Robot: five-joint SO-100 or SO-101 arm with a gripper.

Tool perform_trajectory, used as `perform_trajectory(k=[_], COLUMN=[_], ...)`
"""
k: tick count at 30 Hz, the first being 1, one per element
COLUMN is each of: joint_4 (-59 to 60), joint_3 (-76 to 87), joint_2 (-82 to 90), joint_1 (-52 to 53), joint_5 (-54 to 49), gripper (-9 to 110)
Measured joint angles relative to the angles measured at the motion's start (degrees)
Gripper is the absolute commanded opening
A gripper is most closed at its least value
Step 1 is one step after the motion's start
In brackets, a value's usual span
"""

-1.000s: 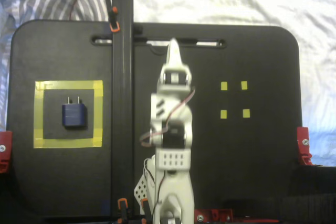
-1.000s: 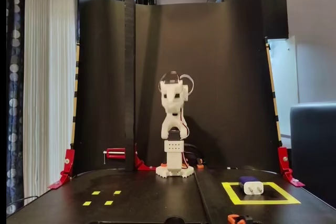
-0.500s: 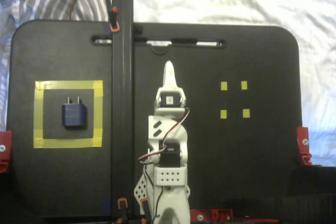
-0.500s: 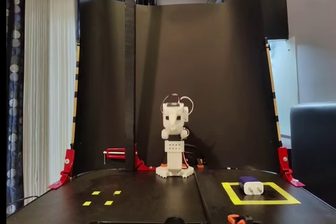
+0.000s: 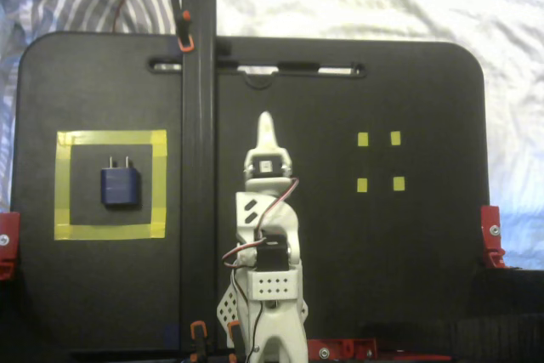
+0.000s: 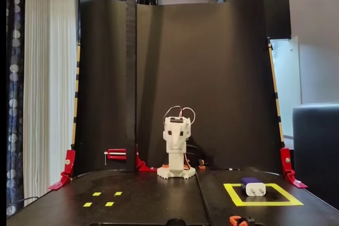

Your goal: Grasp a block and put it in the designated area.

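Black table [image 5: 382, 252] fills most of the top-down fixed view; white and striped cloth lies beyond its far edge. In the front-facing fixed view a tall black backdrop [image 6: 212, 78] stands behind the table, a pale curtain [image 6: 47, 78] at left.

A black vertical post [image 5: 198, 167] runs down the top-down view just left of the arm; orange-tipped clamps sit at its top and bottom.

White arm [image 5: 270, 244] sits folded at mid-table near the lower edge, red and white wires looping over it. In the front-facing view it stands upright and compact on its base [image 6: 176, 172].

Designated area [image 5: 158, 184]: yellow tape square at left in the top-down view, at right in the front-facing one [image 6: 233, 194].

Block [image 5: 121, 185] lies inside the designated area, near its middle, prongs pointing to the table's far edge; touches no tape. In the front-facing view its pale face [image 6: 254, 188] looks toward the camera.

Four tiny yellow squares [image 5: 379, 161] lie on the side opposite, well apart from the block.

Gripper [image 5: 267, 125] points away from the base, holds nothing, well apart from the block. Fingers appear together as one narrow tip.
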Motion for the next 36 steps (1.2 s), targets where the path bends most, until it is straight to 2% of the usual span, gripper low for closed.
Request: perform_trajectory(k=[14,36], joint_4=[17.14,18.37], joint_3=[0.09,0.26], joint_2=[0.0,0.0], joint_1=[-0.09,0.26], joint_5=[-2.9,-3.08], gripper=[3,0])
